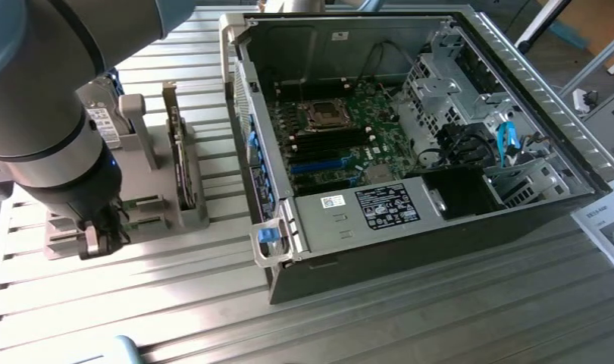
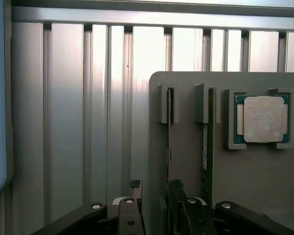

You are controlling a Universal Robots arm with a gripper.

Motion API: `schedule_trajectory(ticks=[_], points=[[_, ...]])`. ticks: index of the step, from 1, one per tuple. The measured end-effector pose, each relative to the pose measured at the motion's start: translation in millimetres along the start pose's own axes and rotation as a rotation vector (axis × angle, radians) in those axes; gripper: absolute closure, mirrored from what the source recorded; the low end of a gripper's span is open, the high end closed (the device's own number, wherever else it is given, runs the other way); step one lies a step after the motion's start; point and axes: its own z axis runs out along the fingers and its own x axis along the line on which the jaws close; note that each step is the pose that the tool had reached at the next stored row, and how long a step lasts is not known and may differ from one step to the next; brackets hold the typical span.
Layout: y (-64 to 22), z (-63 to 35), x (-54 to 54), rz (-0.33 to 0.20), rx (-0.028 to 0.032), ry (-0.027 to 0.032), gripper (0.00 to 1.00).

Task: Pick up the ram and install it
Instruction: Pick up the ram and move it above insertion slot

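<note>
From the exterior view we see the claw (image 1: pixel 97 241) low over the near end of a grey holder (image 1: pixel 191 216). A dark card (image 1: pixel 180 155) stands upright in the holder, between the claw and the open computer case (image 1: pixel 439 243) with its exposed motherboard (image 1: pixel 333 144).

The wrist view adds the close detail. There the claw (image 2: pixel 155 188) is open, its fingers (image 2: pixel 130 215) apart and gripping nothing as they straddle the edge of the holder (image 2: pixel 264 186). The ram (image 2: pixel 205 147) stands on edge in the second slot in from that edge, greenish with a pale label. It lies just outside the inner finger, not between the two.

A thin dark strip (image 2: pixel 169 142) runs along the first slot, and we cannot tell whether it is a board. A processor chip (image 2: pixel 263 119) sits in its pocket beyond the ram. The outer finger hangs over bare slatted table (image 2: pixel 68 122).
</note>
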Motion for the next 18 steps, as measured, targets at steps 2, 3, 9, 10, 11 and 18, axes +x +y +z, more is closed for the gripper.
schedule_trajectory(ticks=[2,3,9,10,11,18], points=[[0.0,2.1,0.1,-0.001,-0.0001,-0.0008,0.64],[0.1,3.3,0.1,-0.002,-0.0004,-0.0011,0.64],[0.0,7.3,0.2,-0.004,-0.0002,-0.0055,0.64],[0.0,7.3,0.2,-0.004,-0.0002,-0.0056,0.64],[0.0,7.3,0.2,-0.004,-0.0003,-0.0057,0.64],[0.0,7.5,0.2,-0.004,-0.0001,-0.0059,0.64]])
